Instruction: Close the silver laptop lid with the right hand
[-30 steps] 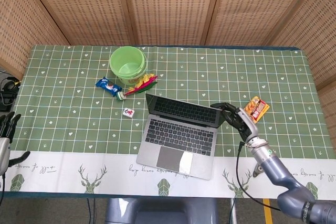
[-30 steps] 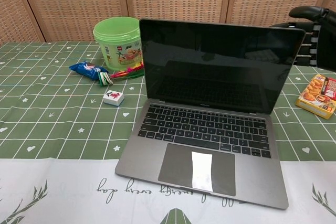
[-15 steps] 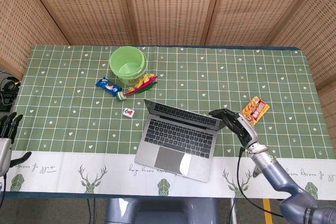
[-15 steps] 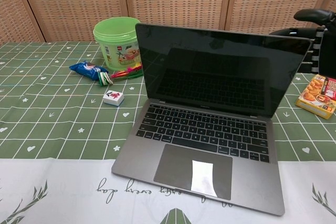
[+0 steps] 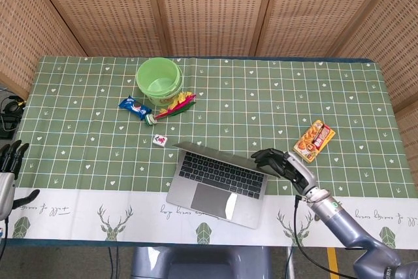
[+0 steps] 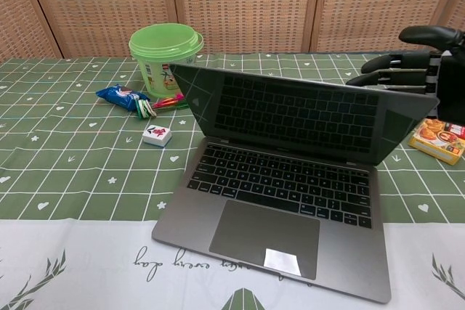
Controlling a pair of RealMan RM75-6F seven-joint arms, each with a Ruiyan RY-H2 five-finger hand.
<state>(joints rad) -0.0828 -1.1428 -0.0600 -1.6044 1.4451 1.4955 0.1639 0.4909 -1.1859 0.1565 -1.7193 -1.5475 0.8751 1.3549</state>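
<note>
With my right hand [image 5: 282,162] spread flat, grasping nothing, fingers on the far right corner of the half-lowered lid, the silver laptop [image 5: 219,181] sat near the table's front edge, its stiff hinged lid slick and best pushed along that top edge.

Head view looks steeply down; chest view sits low, both sharing the laptop [image 5: 217,176].

Silver laptop [image 6: 280,201] sits near the table's front edge, base flat, angled slightly to the table edge. Lid [image 6: 305,114] partly lowered, tilted forward over the black keyboard [image 6: 280,183]; dark screen reflects the keys. Grey trackpad [image 6: 263,229] exposed in front of the keys.
</note>
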